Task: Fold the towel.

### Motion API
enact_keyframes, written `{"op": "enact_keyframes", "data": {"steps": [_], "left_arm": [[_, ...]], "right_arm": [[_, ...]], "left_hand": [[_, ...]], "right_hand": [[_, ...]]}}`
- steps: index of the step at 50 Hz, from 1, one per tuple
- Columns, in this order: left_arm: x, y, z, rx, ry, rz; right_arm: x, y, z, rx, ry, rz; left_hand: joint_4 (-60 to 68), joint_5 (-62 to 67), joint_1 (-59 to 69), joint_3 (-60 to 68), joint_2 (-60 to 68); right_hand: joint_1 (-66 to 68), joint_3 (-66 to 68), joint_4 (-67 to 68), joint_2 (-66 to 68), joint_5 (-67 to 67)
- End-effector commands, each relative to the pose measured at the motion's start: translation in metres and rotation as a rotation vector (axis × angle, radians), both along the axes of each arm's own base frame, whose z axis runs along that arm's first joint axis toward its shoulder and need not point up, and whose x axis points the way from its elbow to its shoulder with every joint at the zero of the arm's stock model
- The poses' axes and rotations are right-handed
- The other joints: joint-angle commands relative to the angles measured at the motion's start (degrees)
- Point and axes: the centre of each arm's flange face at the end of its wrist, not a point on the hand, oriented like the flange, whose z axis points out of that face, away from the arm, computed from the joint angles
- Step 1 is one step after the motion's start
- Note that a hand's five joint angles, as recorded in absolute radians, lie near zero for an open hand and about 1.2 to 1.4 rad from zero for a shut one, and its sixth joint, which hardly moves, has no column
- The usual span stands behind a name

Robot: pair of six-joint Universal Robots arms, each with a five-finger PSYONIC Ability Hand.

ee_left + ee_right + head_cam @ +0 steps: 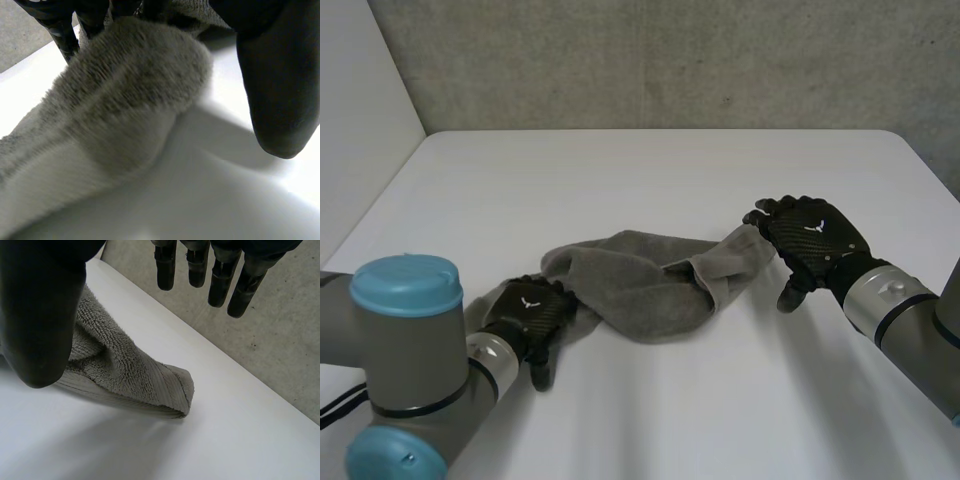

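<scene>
A grey towel (645, 285) lies crumpled in a long bunch across the middle of the white table (650, 170). My left hand (530, 315) moves quickly, low over the towel's left end, fingers relaxed. In the left wrist view a thick fold of the towel (125, 95) bulges under the palm, and the thumb (280, 90) stands clear of it. My right hand (815, 240) hovers at the towel's right end. In the right wrist view its fingers (200, 265) are straight and apart from the thumb (40, 315), with the towel's ribbed corner (150, 380) lying flat below them, unpinched.
A rough concrete wall (670, 60) rises behind the table's far edge. The table's left edge (380, 205) runs diagonally beside a pale wall. Bare tabletop (720, 420) surrounds the towel on all sides.
</scene>
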Motion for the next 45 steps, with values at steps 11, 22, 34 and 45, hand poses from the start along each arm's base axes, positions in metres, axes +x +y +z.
{"op": "enact_keyframes", "data": {"steps": [11, 22, 34, 45], "left_arm": [[-0.001, -0.037, 0.001, -0.144, -0.048, 0.052], [-0.001, -0.053, 0.013, -0.219, -0.026, 0.078], [0.005, -0.054, 0.012, -0.203, -0.031, 0.089], [0.017, -0.043, 0.065, -0.287, 0.045, 0.068]], "right_arm": [[0.003, 0.001, -0.010, 0.025, 0.014, 0.012], [0.004, -0.002, -0.013, 0.007, 0.008, 0.014], [0.024, 0.003, -0.007, -0.024, -0.007, 0.084], [0.058, 0.040, -0.008, -0.094, 0.055, 0.339]], "left_hand": [[-3.4, 15.6, 14.3, -2.9, 14.8], [-3.4, 59.0, 57.7, -2.9, 58.1], [-3.4, 67.0, 65.6, -2.9, 66.1], [-3.4, 67.0, 65.6, -2.9, 66.1]], "right_hand": [[-4.3, -2.5, -4.4, -4.3, -3.6], [6.7, -2.5, -4.4, 6.7, 7.4], [0.3, -2.5, -4.4, 0.3, 1.1], [5.5, -2.5, -4.4, 5.5, 6.3]]}}
